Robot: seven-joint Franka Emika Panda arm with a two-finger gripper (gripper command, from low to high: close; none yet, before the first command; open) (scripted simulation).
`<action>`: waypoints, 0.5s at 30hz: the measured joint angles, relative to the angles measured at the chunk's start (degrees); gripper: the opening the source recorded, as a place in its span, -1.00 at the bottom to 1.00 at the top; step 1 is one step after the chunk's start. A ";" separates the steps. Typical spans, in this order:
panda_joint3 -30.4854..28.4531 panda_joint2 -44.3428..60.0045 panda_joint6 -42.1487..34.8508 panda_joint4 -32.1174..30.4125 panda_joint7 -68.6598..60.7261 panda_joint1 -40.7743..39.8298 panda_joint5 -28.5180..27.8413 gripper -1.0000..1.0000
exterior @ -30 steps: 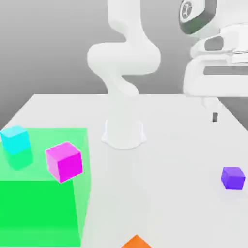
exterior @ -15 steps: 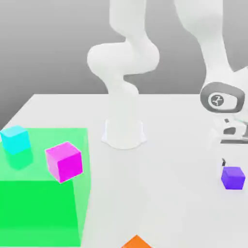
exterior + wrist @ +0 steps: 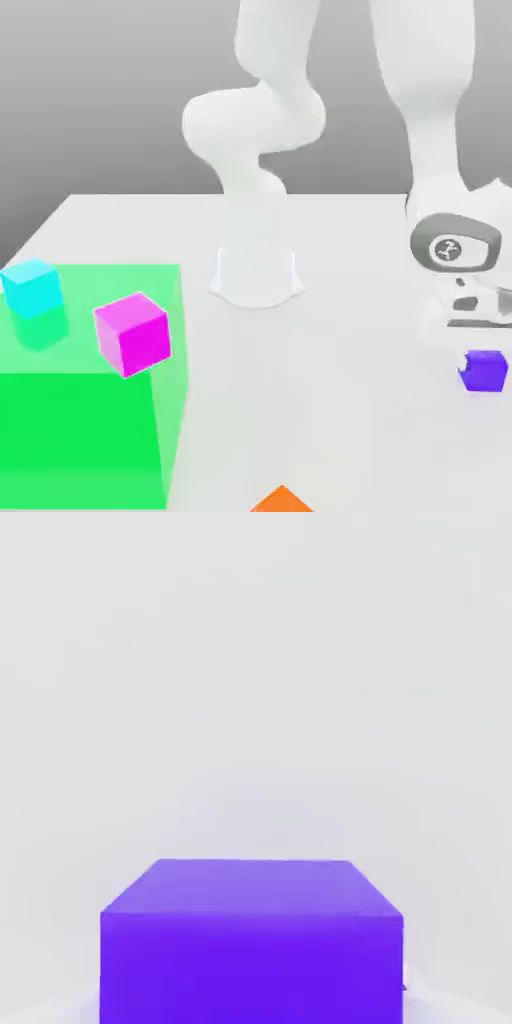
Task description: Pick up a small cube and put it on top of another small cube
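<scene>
Exterior view gives you the white tabletop [image 3: 340,420] first, then the translucent green block [image 3: 90,440] far off from the jaws [image 3: 478,352], carrying the magenta cube [image 3: 133,333] and the cyan cube [image 3: 32,287]. The jaws hang low over the small purple cube [image 3: 486,371] and are apart, with the cube's width between them, though you cannot tell whether they grip it. In the hand view that cube [image 3: 252,942] sits directly under them.

purple small cube [image 3: 487,371], magenta cube [image 3: 133,333], cyan cube [image 3: 31,287], translucent green block [image 3: 85,440], white arm [image 3: 425,110]

Bright, even, nearly shadowless rendered light
</scene>
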 joint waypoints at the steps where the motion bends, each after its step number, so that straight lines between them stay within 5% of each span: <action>1: 1.52 -1.10 -0.71 -0.36 -1.20 -1.19 1.58 -1.00; 7: 8.60 -8.40 -5.34 -2.35 -8.30 -6.45 10.96 -1.00; 15: 2.63 -8.30 -11.61 4.99 -22.89 -20.07 16.40 -1.00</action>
